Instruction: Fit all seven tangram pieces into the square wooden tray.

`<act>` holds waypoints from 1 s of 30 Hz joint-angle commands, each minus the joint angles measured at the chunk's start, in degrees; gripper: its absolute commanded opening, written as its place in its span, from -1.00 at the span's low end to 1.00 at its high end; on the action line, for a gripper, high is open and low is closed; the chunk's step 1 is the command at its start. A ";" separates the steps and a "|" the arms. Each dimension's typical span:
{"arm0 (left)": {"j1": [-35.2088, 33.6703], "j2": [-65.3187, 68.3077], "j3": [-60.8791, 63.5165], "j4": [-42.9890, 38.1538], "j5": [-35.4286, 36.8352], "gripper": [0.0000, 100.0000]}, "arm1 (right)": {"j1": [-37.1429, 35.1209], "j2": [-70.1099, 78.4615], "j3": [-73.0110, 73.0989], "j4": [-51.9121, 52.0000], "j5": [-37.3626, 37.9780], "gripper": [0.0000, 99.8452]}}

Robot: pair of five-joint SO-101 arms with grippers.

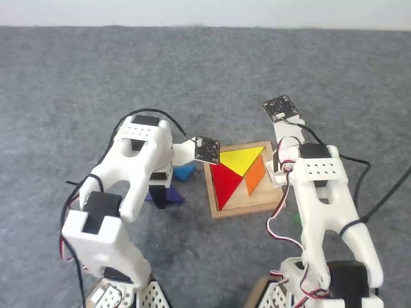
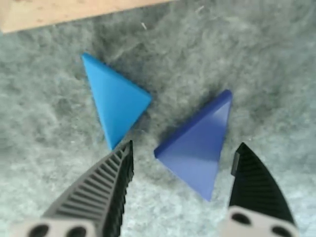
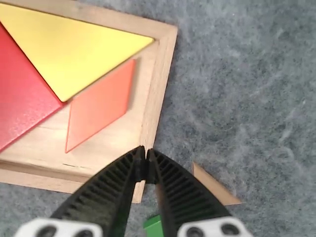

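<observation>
Sitting in tray (image 1: 257,203) between arms: red (image 1: 226,181), yellow (image 1: 241,160), orange (image 1: 255,174) pieces; four left. Left hand (image 2: 186,147) spread around dark blue triangle (image 2: 195,145) on table. Right hand (image 3: 146,150) pressed together, empty, at tray edge.

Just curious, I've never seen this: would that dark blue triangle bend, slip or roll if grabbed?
The dark blue triangle looks rigid, with crisp edges, so it probably won't bend. Its glossy face may slip a little in the open left tool. Lying flat on the fuzzy grey mat, it would likely drag when pushed, not roll.
</observation>
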 commanded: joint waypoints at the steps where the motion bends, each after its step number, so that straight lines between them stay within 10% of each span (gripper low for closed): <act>1: 0.00 1.05 -3.03 1.85 0.97 -0.39 | 0.75 -2.95 -0.26 -0.48 0.79 -0.98; 30: -1.14 11.43 -13.76 11.87 10.29 -0.44 | 0.84 -3.21 -0.26 -0.31 0.88 -0.98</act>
